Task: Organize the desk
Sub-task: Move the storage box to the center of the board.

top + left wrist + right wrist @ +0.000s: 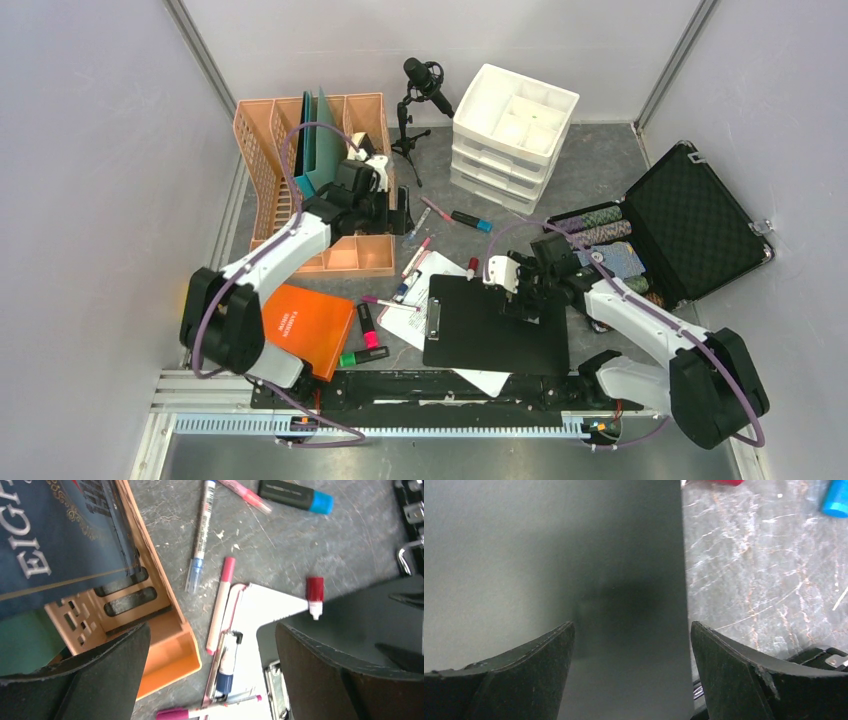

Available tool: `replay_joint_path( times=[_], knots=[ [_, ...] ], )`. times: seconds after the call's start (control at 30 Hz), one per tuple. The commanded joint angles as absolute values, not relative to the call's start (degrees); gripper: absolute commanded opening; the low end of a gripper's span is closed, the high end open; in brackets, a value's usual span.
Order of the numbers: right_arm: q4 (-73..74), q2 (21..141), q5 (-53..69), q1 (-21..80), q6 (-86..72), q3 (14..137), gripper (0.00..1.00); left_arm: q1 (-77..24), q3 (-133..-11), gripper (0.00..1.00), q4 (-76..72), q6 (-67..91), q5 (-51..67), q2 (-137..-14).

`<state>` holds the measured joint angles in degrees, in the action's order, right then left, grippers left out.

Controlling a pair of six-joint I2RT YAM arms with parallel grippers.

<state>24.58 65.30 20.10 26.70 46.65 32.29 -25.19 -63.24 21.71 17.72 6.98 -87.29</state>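
Note:
The desk point(590, 180) is a dark grey stone-patterned top strewn with pens and markers. My left gripper point(399, 213) hangs open beside the orange organizer point(350, 255), holding nothing. In the left wrist view its fingers point(105, 680) straddle the organizer's corner point(172, 652), a pink pen point(220, 605) and a blue-capped marker point(227, 665) lying on white paper point(265, 605). A dark blue book point(50, 540) stands in the organizer. My right gripper point(524, 298) is open just above the black clipboard point(495, 330), over its far edge, gripping nothing.
A white drawer unit point(515, 135) and a microphone on a stand point(425, 80) stand at the back. An open black case point(700, 215) with chips lies at right. An orange book point(305, 325), pink point(368, 325) and green point(365, 355) highlighters lie front left.

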Motion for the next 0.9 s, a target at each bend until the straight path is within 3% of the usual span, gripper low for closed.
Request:
replay_joint_path(
  times=[0.0,0.23,0.6,0.87],
  knots=[
    [25.56,62.60,17.33,29.21,49.48,29.89,0.91,-25.59,-60.11,1.00,26.41,6.57,13.51,-79.63],
    [26.27,60.46,15.56,32.24,49.04,28.73,0.91,-31.61,-55.66,1.00,28.32,-4.62,22.58,-74.27],
    [30.61,57.37,14.03,39.73,47.31,28.49,0.89,-37.77,-67.83,0.98,31.28,-8.36,34.12,-95.73],
    [35.92,54.20,15.75,46.13,49.55,29.34,0.91,-37.79,-75.45,0.97,33.81,-11.09,35.26,-104.95]
  ],
)
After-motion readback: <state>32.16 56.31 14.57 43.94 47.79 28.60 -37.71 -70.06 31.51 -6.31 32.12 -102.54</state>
